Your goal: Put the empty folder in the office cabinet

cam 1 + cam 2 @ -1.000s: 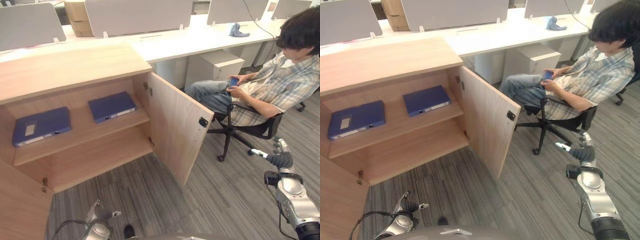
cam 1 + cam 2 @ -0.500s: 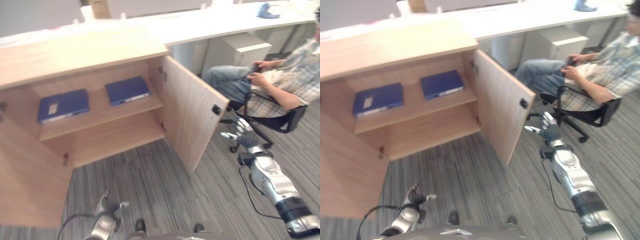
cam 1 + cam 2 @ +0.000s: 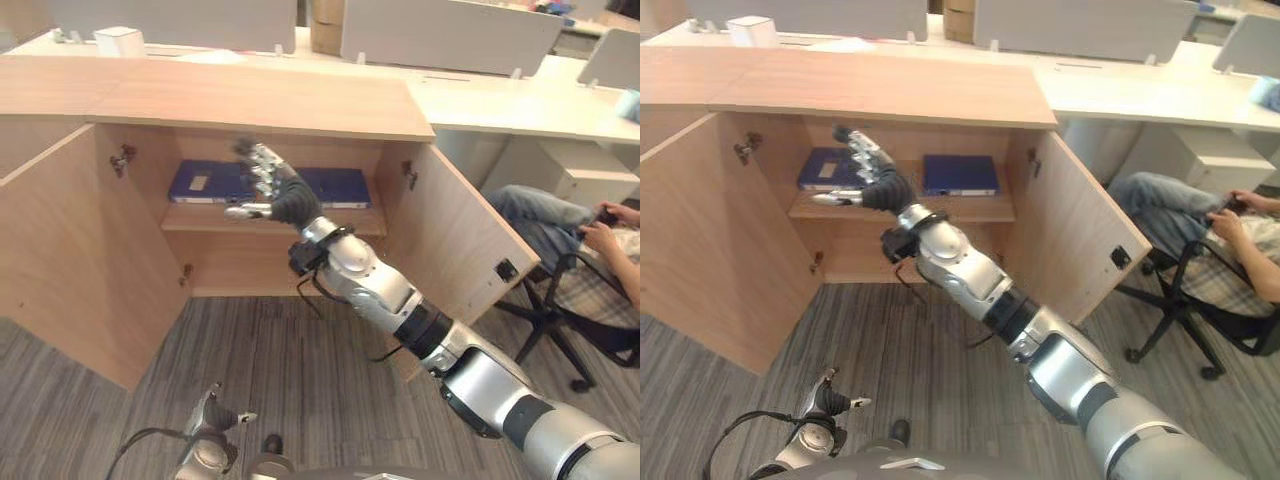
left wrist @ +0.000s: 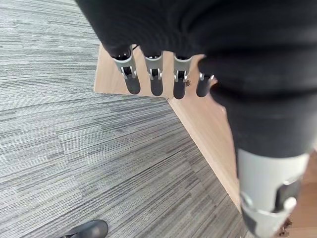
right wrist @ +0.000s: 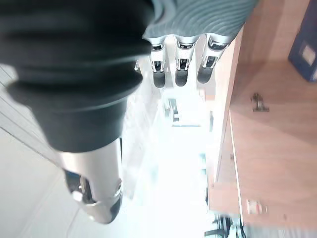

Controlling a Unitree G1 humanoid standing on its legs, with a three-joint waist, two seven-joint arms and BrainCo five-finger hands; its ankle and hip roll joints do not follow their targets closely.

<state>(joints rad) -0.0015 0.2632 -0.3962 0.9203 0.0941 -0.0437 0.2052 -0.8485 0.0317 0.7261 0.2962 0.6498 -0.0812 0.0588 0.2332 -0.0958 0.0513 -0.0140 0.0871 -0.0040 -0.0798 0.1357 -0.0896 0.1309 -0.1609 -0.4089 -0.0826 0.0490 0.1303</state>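
Observation:
The wooden office cabinet (image 3: pixel 250 100) stands with both doors swung wide. Two blue folders lie flat on its upper shelf, one at the left (image 3: pixel 205 182) and one at the right (image 3: pixel 340 187). My right hand (image 3: pixel 272 192) is raised in front of that shelf, between the two folders, open with straight fingers and holding nothing. The right wrist view shows its fingers (image 5: pixel 181 64) beside a corner of a blue folder (image 5: pixel 304 52). My left hand (image 3: pixel 215 418) hangs low over the carpet, open and empty, its fingers (image 4: pixel 153 74) near a wooden door edge.
The cabinet's left door (image 3: pixel 70 250) and right door (image 3: pixel 465 250) jut out over the grey carpet. A seated person (image 3: pixel 600 225) on a wheeled chair (image 3: pixel 560 320) is close to the right door. White desks with grey partitions run behind the cabinet.
The camera has swung to face the cabinet head-on. My right arm has risen from low at the right to the front of the upper shelf. The left hand stays low.

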